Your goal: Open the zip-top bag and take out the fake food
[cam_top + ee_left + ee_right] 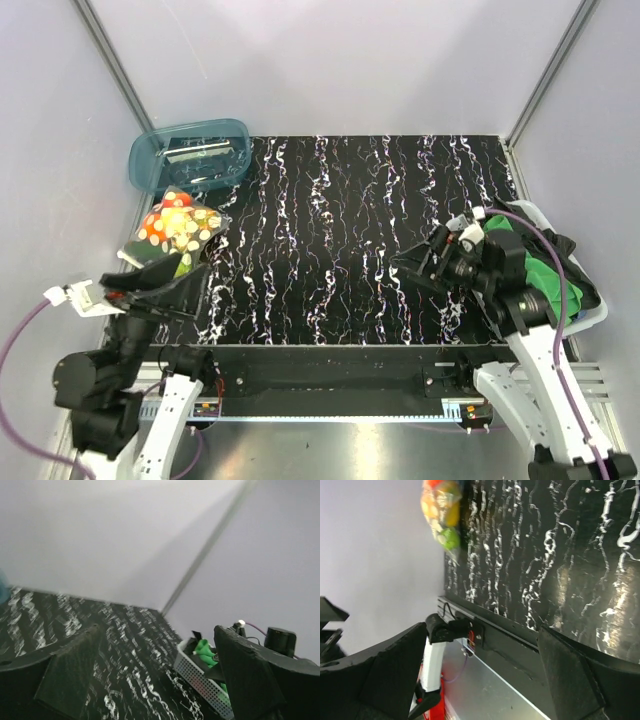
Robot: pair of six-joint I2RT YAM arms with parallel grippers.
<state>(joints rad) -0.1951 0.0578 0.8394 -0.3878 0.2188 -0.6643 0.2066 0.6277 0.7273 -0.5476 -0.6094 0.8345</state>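
Observation:
The zip-top bag (176, 226) lies at the table's left edge, clear and crinkly, with the fake food (166, 218) in orange, red, yellow and green inside it. My left gripper (185, 280) is open and empty just on the near side of the bag; in the left wrist view (156, 630) it faces across the table and the bag does not show. My right gripper (410, 268) is open and empty over the right part of the table, pointing left. The right wrist view (481, 628) shows the bag (442, 511) far off at the top.
A blue translucent tub (190, 153) stands at the far left behind the bag. A white perforated basket (590, 310) with a green cloth (555, 278) sits at the right edge, also in the left wrist view (200, 672). Walls close in left, right and behind.

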